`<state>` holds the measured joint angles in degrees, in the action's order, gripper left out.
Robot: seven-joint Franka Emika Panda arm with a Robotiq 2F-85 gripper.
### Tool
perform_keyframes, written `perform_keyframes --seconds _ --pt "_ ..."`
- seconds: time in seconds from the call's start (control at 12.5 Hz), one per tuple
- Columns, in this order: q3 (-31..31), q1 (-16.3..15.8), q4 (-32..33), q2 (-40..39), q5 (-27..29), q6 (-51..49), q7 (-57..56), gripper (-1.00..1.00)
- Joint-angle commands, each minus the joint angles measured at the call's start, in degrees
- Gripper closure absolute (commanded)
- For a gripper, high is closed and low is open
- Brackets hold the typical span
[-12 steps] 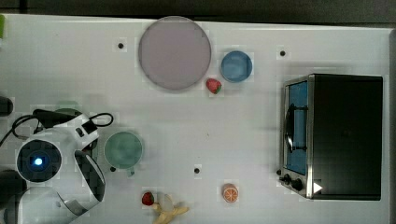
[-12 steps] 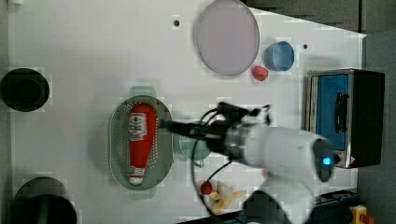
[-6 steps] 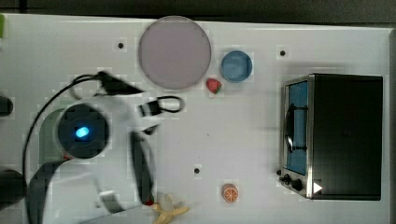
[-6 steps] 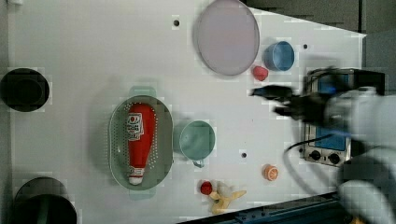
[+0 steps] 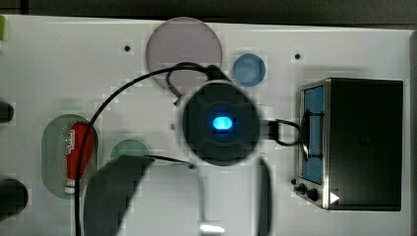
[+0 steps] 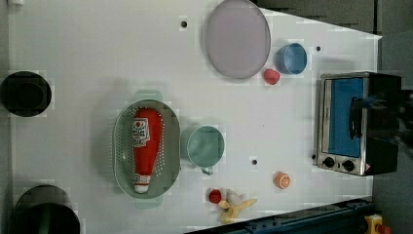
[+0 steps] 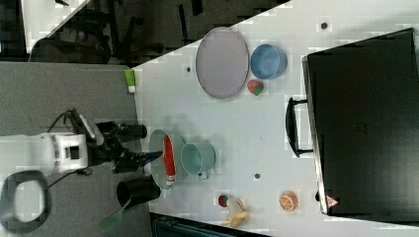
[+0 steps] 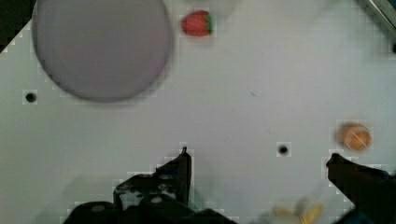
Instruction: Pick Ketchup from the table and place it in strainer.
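Ketchup bottle [image 6: 144, 146] is lying lengthwise inside the strainer [image 6: 122, 161], left of the green cup [image 6: 205, 146] in the left view. Gripper [image 8: 257, 161] is hanging spread wide, grasping nothing. Likely light, smooth, squeezable plastic; best gripped across the mid-body, not the tapered cap end.

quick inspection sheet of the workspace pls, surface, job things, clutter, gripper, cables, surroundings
surface: white table, small dark holes in it.
job's things: ketchup lies inside the strainer, cap toward the left view's bottom.
clutter: green cup, plate, blue bowl, strawberries, orange piece, banana, toaster oven.
grippers: gripper jaws open, holding nothing.
cables: black cable loops off the arm over the table.
surroundings: dark round objects at the table's edge.
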<state>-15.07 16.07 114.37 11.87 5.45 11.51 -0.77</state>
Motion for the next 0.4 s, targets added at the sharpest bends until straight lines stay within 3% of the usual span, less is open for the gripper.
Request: perform_keyframes --seconds 0.08,0.4 --pt "0.7 -0.6 -6.4 0.6 0.5 -8.0 2.0 -1.00" --pt "0.6 -0.6 -8.1 0.3 0.5 -10.2 2.1 -1.00"
